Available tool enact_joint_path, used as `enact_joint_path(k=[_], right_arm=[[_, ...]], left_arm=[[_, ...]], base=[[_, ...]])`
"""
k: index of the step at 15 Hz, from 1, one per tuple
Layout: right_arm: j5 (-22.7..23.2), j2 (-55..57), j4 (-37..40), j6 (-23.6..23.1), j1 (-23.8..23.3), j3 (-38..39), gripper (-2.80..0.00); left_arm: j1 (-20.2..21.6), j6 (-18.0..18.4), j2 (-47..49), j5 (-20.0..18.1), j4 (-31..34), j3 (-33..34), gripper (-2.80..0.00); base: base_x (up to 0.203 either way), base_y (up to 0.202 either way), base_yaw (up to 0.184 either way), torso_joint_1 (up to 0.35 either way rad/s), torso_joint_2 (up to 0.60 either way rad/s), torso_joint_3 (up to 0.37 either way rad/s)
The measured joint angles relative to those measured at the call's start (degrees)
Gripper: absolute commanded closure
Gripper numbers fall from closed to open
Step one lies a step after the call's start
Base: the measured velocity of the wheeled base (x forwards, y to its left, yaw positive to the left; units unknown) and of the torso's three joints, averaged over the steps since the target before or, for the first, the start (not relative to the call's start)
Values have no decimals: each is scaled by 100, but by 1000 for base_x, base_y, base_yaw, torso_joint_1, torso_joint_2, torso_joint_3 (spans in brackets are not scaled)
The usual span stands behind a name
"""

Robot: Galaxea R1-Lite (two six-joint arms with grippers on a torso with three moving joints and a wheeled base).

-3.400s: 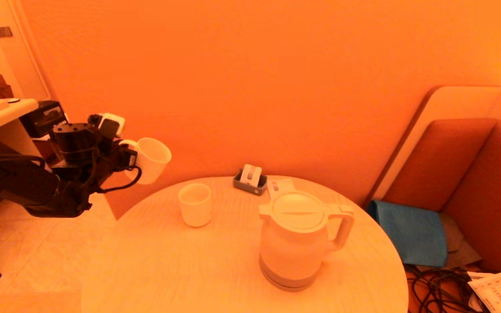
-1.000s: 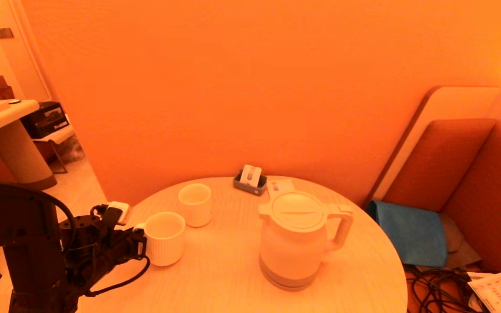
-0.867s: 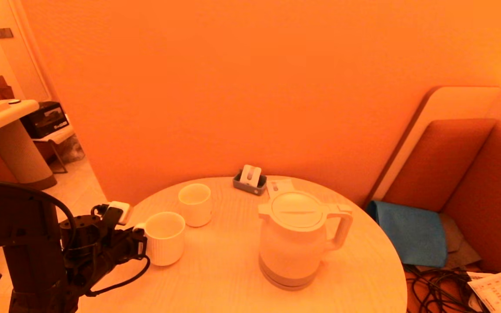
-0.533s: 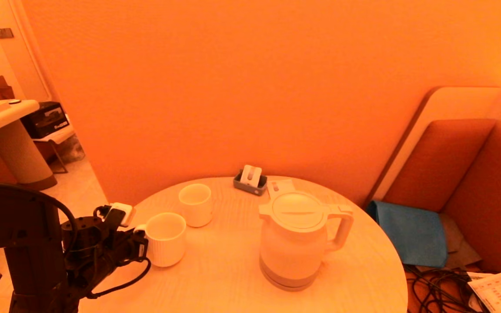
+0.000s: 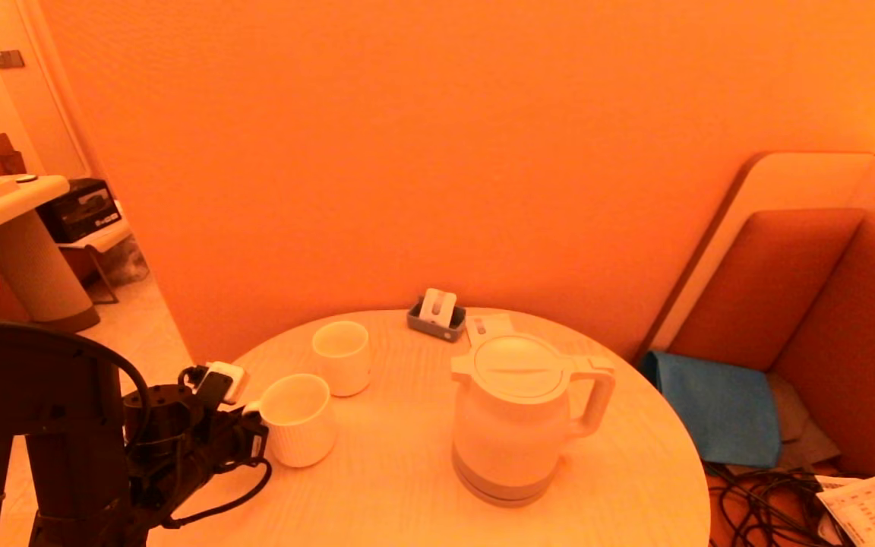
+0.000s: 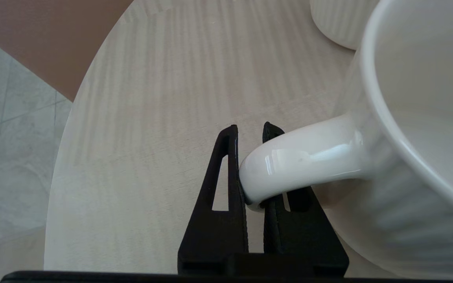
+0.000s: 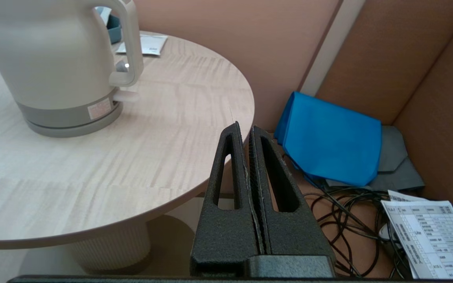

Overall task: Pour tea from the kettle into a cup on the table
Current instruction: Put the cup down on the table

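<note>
Fingers of the left gripper (image 6: 250, 133) are pinched narrow on the handle of the mug (image 5: 297, 419), which we see at lower left of the head view on the table (image 5: 407, 486). Over the last few seconds that mug has come from up in the air at the frame's left down onto the wood, and in the last second it has slid a bit right; we can't tell if it stands upright with its base flat. For the task this reads as the mug being set out, not pouring; the grip is not yet let go. The cup (image 5: 340, 357) stands just above and right of the mug, close but apart. The kettle (image 5: 517, 414) stands upright at centre-right, lid on, untouched, handle toward the frame's right. The right gripper (image 7: 248, 131) has its fingers pressed together, empty, parked beside the table edge in its wrist view.
</note>
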Motion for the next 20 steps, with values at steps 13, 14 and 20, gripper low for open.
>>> enact_joint_path(k=[13, 14, 20], right_arm=[[1, 0, 0, 0, 0, 0, 0], [2, 0, 0, 1, 0, 0, 0], [2, 0, 0, 1, 0, 0, 0]], left_arm=[[-1, -41, -68, 86, 11, -1, 0], [-1, -43, -63, 102, 9, -15, 0], [-3, 9, -44, 312, 38, -41, -280]], base=[[0, 0, 0, 0, 0, 0], [0, 0, 0, 0, 0, 0], [0, 0, 0, 0, 0, 0]])
